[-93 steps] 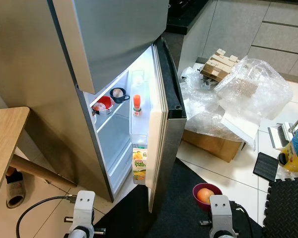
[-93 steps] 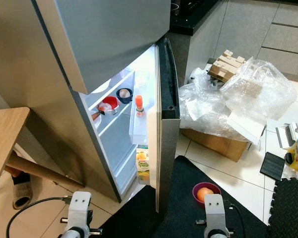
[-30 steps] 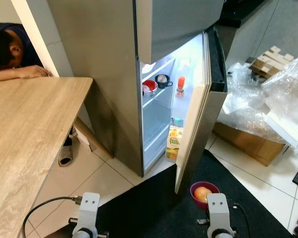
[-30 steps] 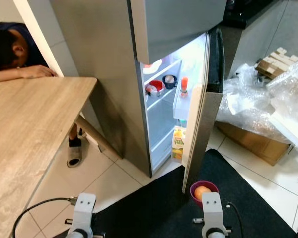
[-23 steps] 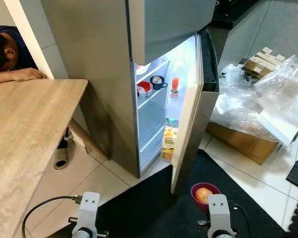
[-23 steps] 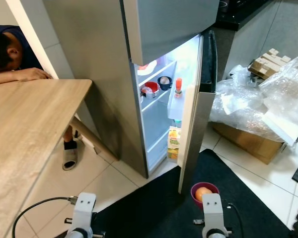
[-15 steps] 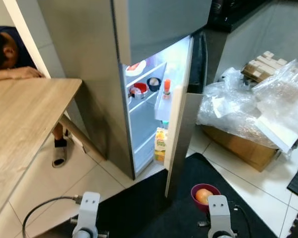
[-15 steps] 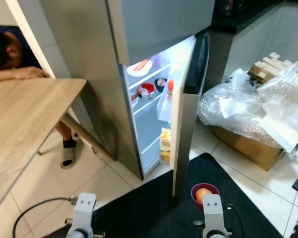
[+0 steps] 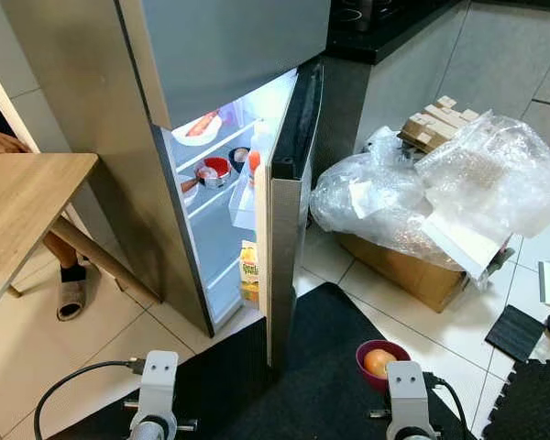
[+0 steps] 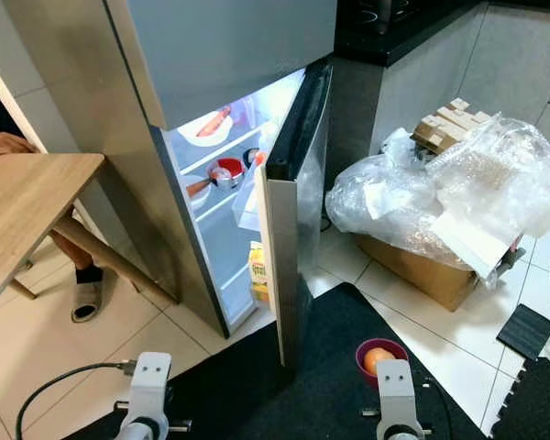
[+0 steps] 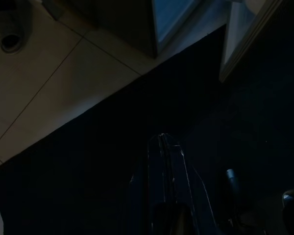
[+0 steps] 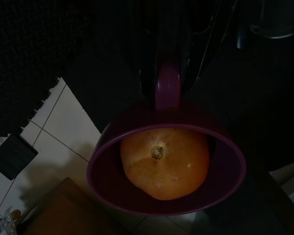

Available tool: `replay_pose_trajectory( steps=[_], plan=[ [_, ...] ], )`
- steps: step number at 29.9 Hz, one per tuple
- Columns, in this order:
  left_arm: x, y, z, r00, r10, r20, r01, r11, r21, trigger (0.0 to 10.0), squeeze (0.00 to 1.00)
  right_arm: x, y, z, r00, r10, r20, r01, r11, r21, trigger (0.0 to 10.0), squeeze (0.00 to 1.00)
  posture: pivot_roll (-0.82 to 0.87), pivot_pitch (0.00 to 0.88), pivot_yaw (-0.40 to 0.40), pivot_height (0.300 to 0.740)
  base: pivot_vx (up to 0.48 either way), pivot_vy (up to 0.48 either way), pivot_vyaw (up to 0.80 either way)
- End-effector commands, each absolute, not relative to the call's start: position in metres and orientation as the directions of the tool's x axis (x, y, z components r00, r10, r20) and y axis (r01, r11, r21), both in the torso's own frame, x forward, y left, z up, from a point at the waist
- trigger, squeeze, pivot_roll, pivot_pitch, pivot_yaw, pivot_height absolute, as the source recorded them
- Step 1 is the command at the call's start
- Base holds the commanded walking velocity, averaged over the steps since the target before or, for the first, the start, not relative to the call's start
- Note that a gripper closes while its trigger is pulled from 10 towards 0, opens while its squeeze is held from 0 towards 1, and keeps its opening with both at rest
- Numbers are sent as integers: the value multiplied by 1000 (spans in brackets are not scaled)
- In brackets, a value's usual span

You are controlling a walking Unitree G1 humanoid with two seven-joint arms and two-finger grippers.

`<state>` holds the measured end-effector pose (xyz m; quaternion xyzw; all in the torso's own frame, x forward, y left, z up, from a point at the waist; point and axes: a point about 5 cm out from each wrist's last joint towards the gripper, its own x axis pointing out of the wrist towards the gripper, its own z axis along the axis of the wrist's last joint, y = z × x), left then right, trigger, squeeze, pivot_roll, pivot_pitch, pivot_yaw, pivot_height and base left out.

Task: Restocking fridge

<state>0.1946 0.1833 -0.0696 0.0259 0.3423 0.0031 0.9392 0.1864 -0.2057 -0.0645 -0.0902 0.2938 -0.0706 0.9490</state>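
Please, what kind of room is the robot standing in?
Most likely a home kitchen: an open fridge with food on its shelves, grey cabinets under a dark counter, and a wooden table on a tiled floor.

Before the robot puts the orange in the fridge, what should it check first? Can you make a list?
1. Fridge door open: ok.
2. Orange sitting inside the purple cup: ok.
3. Right tool shut on the cup's handle: ok.
4. Free spot on the shelf beside the red bowl: cannot tell.
5. Left tool free of load: ok.
6. Black mat before the fridge free of obstacles: ok.
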Motion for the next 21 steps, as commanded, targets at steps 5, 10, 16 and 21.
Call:
replay_pose_trajectory(
  steps=[5, 10, 16, 21],
  plan=[
    [197, 188, -68, 772, 50, -634, -23, 998, 51, 10000, 0, 191, -203, -61, 832, -185, -523, 90, 975, -203, 10000, 0, -131, 73, 18, 731, 0, -48, 0],
    [198, 187, -67, 775, 49, -630, -24, 999, 48, 10000, 0, 192, -204, -61, 833, -187, -521, 92, 975, -203, 10000, 0, -130, 74, 18, 731, 0, -244, 0],
    [201, 188, -64, 789, 72, -611, -58, 997, 43, 10000, 0, 192, -204, -61, 834, -187, -520, 91, 975, -204, 10000, 0, -128, 75, 17, 731, 0, 0, 0],
    [204, 189, -62, 796, 69, -602, -52, 998, 46, 10000, 0, 192, -203, -61, 834, -185, -519, 90, 975, -203, 10000, 0, -127, 77, 16, 731, 0, 0, 0]
  ],
)
